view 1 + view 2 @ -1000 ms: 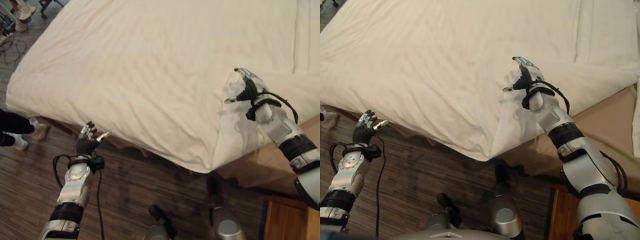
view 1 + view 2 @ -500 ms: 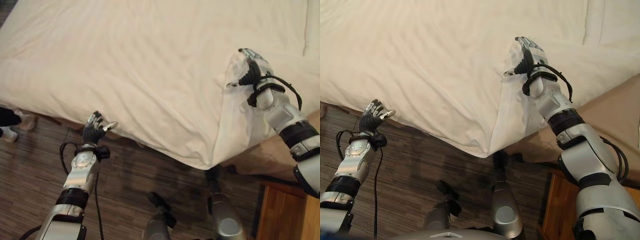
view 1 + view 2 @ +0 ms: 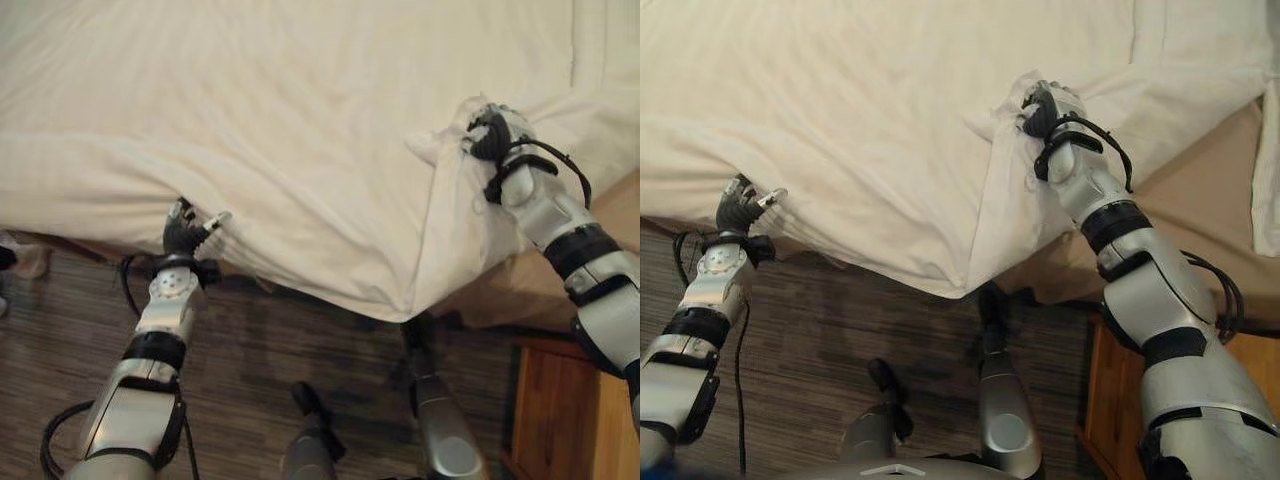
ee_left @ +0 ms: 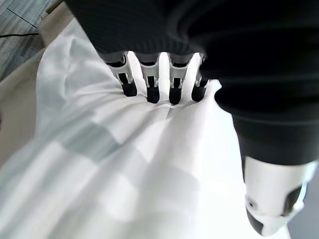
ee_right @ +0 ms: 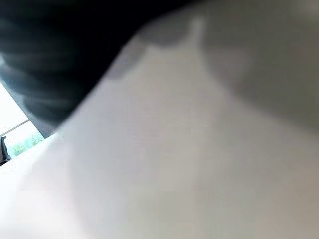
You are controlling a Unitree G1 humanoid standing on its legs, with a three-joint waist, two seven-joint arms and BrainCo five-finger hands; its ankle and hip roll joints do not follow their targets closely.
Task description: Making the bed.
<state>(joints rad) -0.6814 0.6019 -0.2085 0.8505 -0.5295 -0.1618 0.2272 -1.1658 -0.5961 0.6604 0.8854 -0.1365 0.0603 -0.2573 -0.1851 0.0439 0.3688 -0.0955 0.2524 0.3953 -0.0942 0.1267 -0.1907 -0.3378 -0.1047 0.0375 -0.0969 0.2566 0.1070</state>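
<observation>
A white duvet (image 3: 300,130) covers the bed, and its near corner hangs down toward the floor. My right hand (image 3: 492,135) sits on top near that corner, fingers curled round a bunched fold of the duvet that stands up in a small peak. My left hand (image 3: 183,232) is at the duvet's hanging front edge. In the left wrist view its fingers (image 4: 149,84) are straight, their dark tips pressing into the white cloth (image 4: 124,164), with the thumb (image 4: 271,199) held apart. White cloth (image 5: 199,149) lies right against the right wrist camera.
A tan mattress surface (image 3: 1210,190) lies bare to the right of the duvet corner, with a white pillow edge (image 3: 1268,180) beyond it. A wooden bedside cabinet (image 3: 555,410) stands at lower right. Dark striped floor (image 3: 60,330) runs along the bed's front. A person's shoe (image 3: 25,258) shows at far left.
The camera has shifted. My left hand has moved across and slightly down to touch the duvet's front edge. My right hand has gone from flat on the duvet to curled round a fold.
</observation>
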